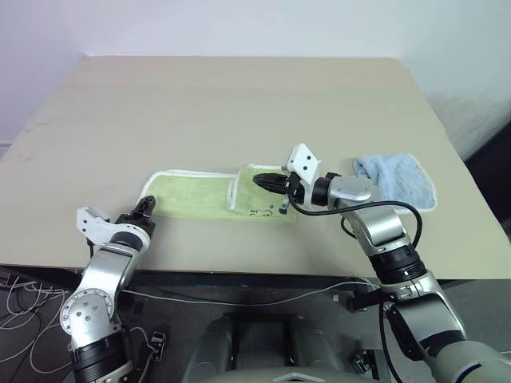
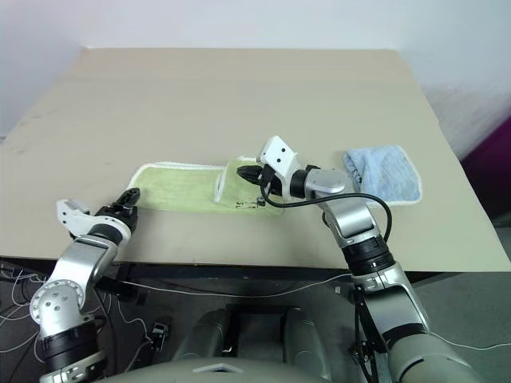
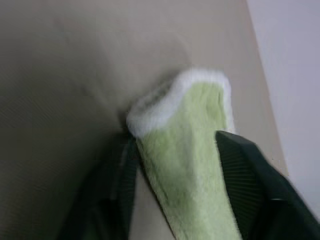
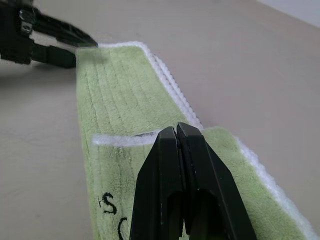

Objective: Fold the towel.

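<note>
The light green towel [image 1: 200, 195] lies as a long strip near the table's front edge, its right end folded back over itself with dark lettering showing. My left gripper [image 1: 146, 205] is at the strip's left end. In the left wrist view its fingers [image 3: 240, 175] stand open on both sides of the white-edged towel corner [image 3: 195, 130]. My right gripper [image 1: 259, 181] hovers shut over the folded right part, fingertips together above the flap's white edge [image 4: 176, 129], with nothing between them.
A smaller light blue cloth [image 1: 399, 179] lies crumpled to the right of the towel, beside my right forearm. The beige table [image 1: 239, 104] stretches bare behind the towel. Its front edge runs just below both grippers.
</note>
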Controlling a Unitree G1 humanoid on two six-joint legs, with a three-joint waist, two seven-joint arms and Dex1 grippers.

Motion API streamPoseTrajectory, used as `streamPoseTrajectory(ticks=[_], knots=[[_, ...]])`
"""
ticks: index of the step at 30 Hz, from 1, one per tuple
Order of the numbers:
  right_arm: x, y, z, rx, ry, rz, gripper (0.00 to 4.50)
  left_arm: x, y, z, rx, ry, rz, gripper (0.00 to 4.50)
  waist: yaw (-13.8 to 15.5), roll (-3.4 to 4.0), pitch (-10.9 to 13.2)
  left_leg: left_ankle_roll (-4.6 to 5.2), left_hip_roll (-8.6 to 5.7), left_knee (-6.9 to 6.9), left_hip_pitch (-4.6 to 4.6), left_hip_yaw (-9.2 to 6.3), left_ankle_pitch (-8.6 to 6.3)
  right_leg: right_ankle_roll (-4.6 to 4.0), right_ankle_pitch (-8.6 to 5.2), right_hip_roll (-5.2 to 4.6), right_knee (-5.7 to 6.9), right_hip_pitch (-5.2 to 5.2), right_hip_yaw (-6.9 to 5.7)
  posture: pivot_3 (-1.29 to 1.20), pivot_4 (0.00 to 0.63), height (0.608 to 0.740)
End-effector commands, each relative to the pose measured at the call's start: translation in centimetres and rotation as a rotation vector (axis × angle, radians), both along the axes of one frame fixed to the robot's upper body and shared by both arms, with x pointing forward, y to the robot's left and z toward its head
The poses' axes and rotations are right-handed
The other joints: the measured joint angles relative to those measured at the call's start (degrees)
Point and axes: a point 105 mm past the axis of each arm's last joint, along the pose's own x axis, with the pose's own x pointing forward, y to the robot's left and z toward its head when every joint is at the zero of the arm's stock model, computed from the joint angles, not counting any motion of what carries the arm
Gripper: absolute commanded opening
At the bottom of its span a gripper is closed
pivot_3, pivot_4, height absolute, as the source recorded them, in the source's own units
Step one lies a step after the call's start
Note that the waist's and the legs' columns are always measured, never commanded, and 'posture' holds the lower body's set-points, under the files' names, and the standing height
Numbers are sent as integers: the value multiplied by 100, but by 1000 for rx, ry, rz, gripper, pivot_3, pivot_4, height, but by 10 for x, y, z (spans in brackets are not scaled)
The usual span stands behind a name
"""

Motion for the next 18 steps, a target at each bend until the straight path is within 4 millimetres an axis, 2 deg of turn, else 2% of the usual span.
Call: streamPoseTrajectory(ticks=[1, 4, 10, 12, 18], knots=[[-4, -1, 12, 22, -39, 5, 43, 1, 2, 10, 5, -42, 0, 1103, -10, 0, 0, 0, 1, -1, 0, 0, 0, 0, 0, 0, 0, -1, 1, 0, 150, 740], [-4, -1, 11, 20, -36, 0, 43, 1, 7, 12, 3, -58, 14, 74, -8, 0, 0, 0, 1, -1, 0, 1, 0, 0, 0, 1, 0, -1, 1, 0, 150, 740], [-6, -2, 8, 16, -28, -9, 43, 0, 20, 19, 12, -105, 59, 23, -6, 0, 0, 0, 1, -1, 0, 1, 0, 0, 0, 0, -1, 0, 1, 0, 150, 740], [-6, -3, 6, 14, -25, -18, 43, -2, 31, 30, 5, -166, 107, 23, -8, 0, 0, -1, 1, -1, 0, 1, 0, 0, 0, 0, -1, -1, 1, 0, 150, 740], [-9, -25, 2, 10, -4, -83, 43, -11, 42, 67, 252, -312, 15, 23, -9, -2, 2, -1, 2, -6, 0, 1, 0, -1, -1, 0, -5, -1, 2, 0, 150, 740]])
